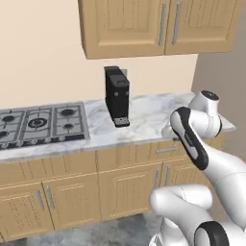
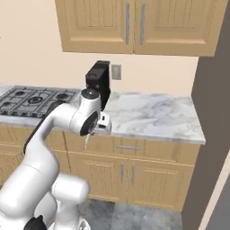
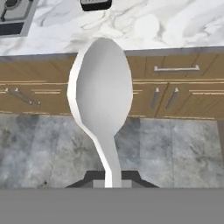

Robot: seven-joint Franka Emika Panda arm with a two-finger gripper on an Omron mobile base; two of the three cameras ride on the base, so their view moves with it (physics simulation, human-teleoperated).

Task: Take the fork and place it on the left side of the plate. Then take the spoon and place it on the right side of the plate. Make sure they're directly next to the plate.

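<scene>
Jaws are closing tightly on the spoon (image 3: 103, 109) by its thin handle; you are holding a light, stiff, slippery thing.

A slim, pale whitish-silver spoon (image 3: 102, 105) with a broad rounded bowl hangs above the grey tiled floor in front of the wooden base cabinets, bowl end away from the hand camera, its narrow handle running back toward the lens.

In the right base view the spoon (image 2: 86, 141) points downward, below the marble counter's edge.

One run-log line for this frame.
tool: shut on spoon | spoon: bowl end out, off the marble counter | coffee machine: on counter | step: carrying spoon
</scene>
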